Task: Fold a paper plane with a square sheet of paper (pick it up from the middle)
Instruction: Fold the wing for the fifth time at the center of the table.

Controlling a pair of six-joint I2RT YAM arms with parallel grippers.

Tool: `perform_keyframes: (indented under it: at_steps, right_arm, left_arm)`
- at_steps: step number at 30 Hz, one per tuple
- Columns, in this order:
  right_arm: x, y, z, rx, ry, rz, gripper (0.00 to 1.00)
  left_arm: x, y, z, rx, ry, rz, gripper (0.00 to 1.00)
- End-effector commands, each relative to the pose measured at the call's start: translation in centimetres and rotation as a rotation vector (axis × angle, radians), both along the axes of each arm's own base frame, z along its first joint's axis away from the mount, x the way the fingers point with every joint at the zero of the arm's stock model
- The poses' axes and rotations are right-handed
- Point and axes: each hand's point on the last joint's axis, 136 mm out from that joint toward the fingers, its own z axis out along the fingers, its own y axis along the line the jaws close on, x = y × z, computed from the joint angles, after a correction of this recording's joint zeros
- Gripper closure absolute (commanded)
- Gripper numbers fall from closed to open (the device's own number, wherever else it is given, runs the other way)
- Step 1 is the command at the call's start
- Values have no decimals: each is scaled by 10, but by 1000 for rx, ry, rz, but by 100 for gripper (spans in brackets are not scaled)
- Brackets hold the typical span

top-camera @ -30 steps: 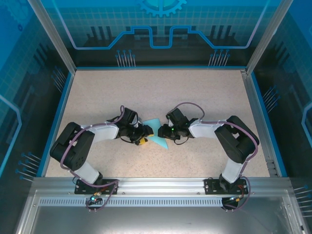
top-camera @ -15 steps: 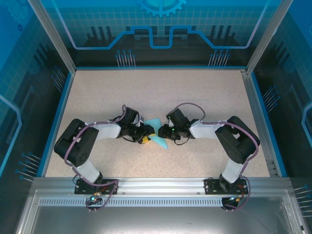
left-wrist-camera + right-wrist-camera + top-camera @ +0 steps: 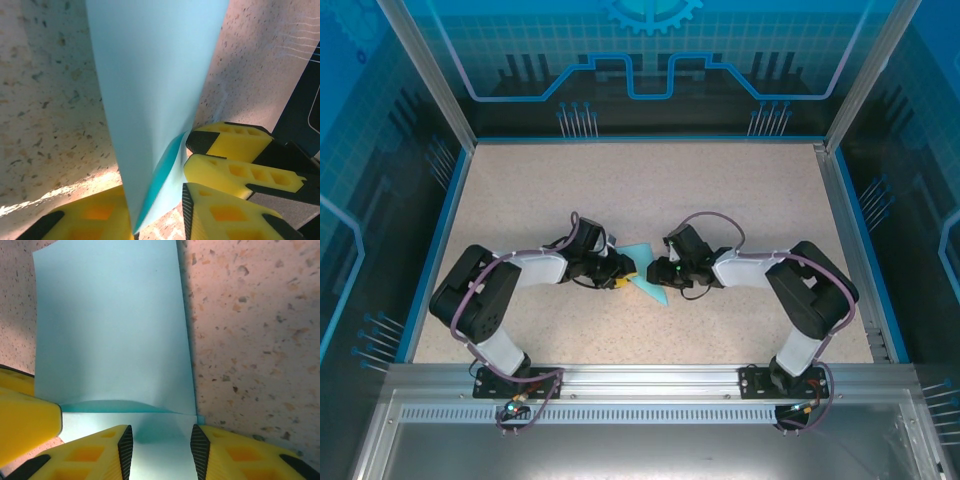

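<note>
A light blue sheet of paper, partly folded, lies near the middle of the speckled table, a touch toward 6 o'clock, with the left gripper at its 9 o'clock and the right gripper at its 3 o'clock. The left gripper's yellow fingers straddle a lifted fold, though whether they pinch it cannot be told; the right gripper's jaws stand apart over the sheet's flat near edge

paper top edge in view
</note>
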Motion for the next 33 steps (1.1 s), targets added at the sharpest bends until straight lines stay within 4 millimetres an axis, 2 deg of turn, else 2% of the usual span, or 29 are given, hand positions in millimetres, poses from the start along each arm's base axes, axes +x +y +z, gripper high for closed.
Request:
perform_keyframes:
  at_steps: [1,5,8,11,13,15,16,18,20,25,30,33]
  right_arm:
    - [-5,-26,-17,-101,-12,15,60]
    - [-4,-24,-18,-112,-55,73,60]
    - [-1,-22,-15,-112,-84,104,60]
    - [5,-20,-2,-106,-140,121,56]
    - [8,-18,14,-100,-205,127,46]
    - [11,-19,36,-108,-297,128,27]
    - [10,-20,43,-119,-333,133,21]
    - [8,-21,57,-163,-412,157,13]
    - [5,-22,64,-230,-488,179,10]
    - [-9,-16,65,-359,-653,292,9]
    - [-25,4,66,-452,-895,429,17]
    - [-31,13,61,-456,-957,483,27]
  left_arm:
    - [6,0,10,9,-63,-8,74]
    - [8,3,10,15,-72,-6,81]
    - [7,2,9,14,-68,-9,90]
    - [5,3,10,17,-62,-7,95]
    - [2,5,8,34,-42,-5,96]
    - [0,6,8,50,-24,-5,96]
    - [-1,6,9,52,-18,-4,96]
    - [-2,5,11,53,-10,1,96]
    - [-3,3,14,62,-3,4,96]
    - [-2,-1,19,75,19,11,97]
    - [1,-5,24,71,31,23,96]
    - [2,-6,27,73,31,24,97]
